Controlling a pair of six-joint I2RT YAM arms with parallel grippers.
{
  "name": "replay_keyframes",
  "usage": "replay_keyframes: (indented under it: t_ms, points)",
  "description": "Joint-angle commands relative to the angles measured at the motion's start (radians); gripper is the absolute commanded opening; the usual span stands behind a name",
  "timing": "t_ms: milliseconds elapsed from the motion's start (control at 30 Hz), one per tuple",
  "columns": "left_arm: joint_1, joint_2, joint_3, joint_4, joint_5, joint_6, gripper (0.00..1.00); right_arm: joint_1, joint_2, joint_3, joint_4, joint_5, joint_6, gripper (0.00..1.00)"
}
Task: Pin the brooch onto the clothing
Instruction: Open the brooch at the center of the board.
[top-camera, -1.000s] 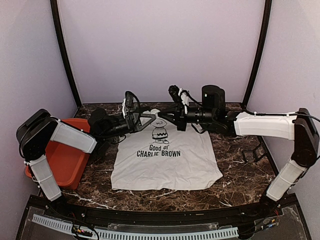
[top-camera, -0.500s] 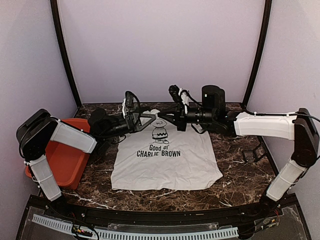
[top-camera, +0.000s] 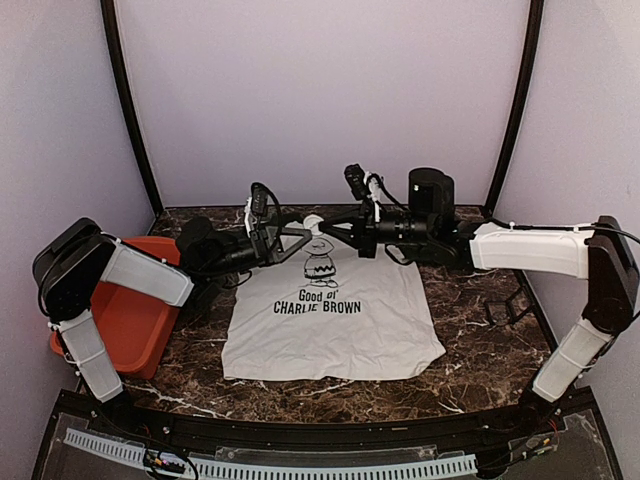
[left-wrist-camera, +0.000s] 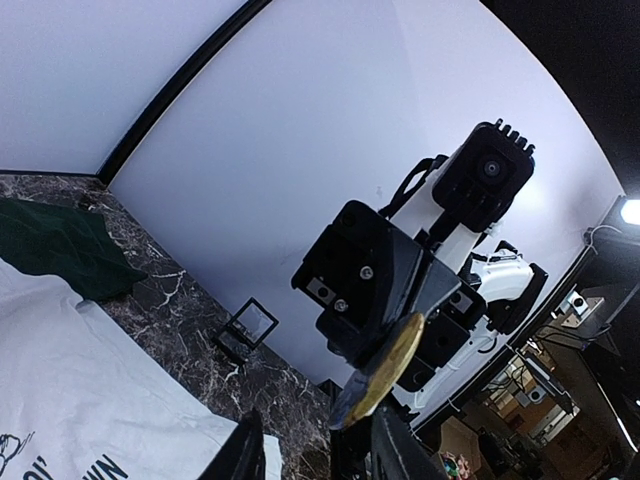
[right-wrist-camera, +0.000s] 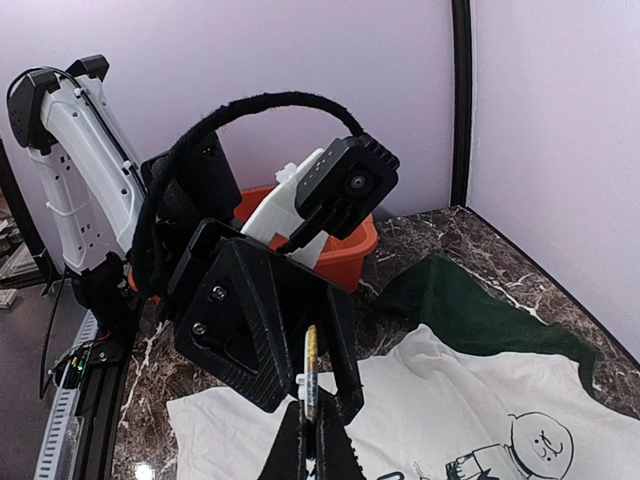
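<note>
The clothing (top-camera: 340, 320) lies flat on the marble table, a white T-shirt with a cartoon boy print and dark green sleeves (right-wrist-camera: 450, 300). Above its collar the two grippers meet tip to tip. My right gripper (right-wrist-camera: 312, 425) is shut on the lower edge of the brooch (right-wrist-camera: 311, 365), a thin gold-rimmed disc seen edge-on. The brooch (top-camera: 313, 222) hangs clear of the cloth. My left gripper (top-camera: 297, 240) is open, its black fingers (right-wrist-camera: 250, 320) standing either side of the brooch (left-wrist-camera: 390, 362) with a gap showing.
An orange bin (top-camera: 125, 310) stands at the table's left, behind the left arm. A small black frame (top-camera: 505, 305) lies on the marble (top-camera: 480, 340) at the right. Purple walls close the back and sides.
My right arm has shifted slightly right with the brooch. The left arm has stayed in place, its jaws a touch wider.
</note>
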Motion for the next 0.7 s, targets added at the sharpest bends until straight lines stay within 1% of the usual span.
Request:
replay_keyframes:
  t_ms: [0, 167, 433, 600, 667]
  points:
    - [0.008, -0.010, -0.004, 0.301, 0.022, 0.003, 0.36, -0.008, 0.010, 0.005, 0.037, -0.039, 0.035, 0.00]
    - [0.008, -0.018, -0.007, 0.301, 0.016, 0.005, 0.36, -0.009, 0.012, -0.012, 0.051, -0.060, 0.024, 0.00]
    - [0.008, -0.023, -0.011, 0.302, 0.015, 0.016, 0.42, -0.008, 0.031, -0.004, 0.054, -0.091, 0.043, 0.00]
    - [0.008, -0.029, -0.012, 0.302, 0.018, 0.022, 0.44, -0.008, 0.041, 0.003, 0.047, -0.094, 0.048, 0.00]
    - [0.008, -0.029, -0.011, 0.302, 0.020, 0.021, 0.43, -0.008, 0.044, 0.003, 0.048, -0.093, 0.049, 0.00]
